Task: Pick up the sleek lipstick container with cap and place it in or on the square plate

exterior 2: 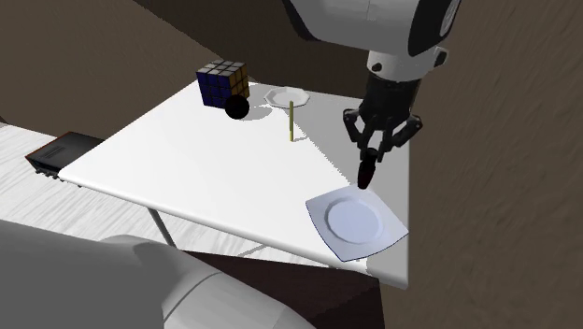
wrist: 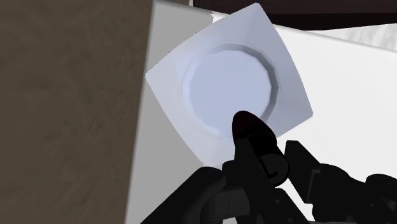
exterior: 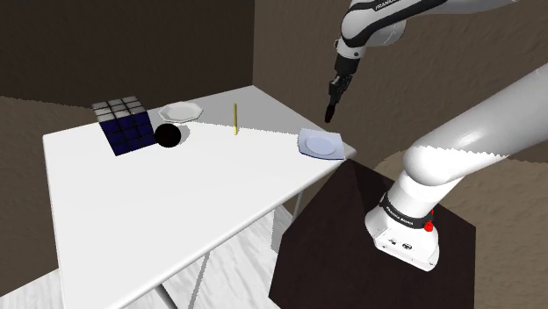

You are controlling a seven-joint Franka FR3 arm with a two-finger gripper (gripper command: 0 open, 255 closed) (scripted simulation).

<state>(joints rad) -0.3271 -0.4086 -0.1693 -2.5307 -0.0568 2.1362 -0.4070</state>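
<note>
The fingers (wrist: 304,167) were clamped on the dark lipstick (exterior 2: 365,174), which hung tip-down over the rim of the white square plate (exterior 2: 392,238) — above it, apparently not yet touching. Gripped by its upper end, its lower end stayed free to meet the dish. The plate lay at a corner of the table (exterior 2: 187,168), well apart from the cube (exterior 2: 222,82) and ball (exterior 2: 237,107) — so nothing crowded the drop.

In the shoulder view you can read one word, "FRANKA", in white letters on a black band of the arm link (exterior: 379,17) at the frame's upper right. The white lettering on the black band (exterior: 400,216) at the lower right is too small to read.
</note>
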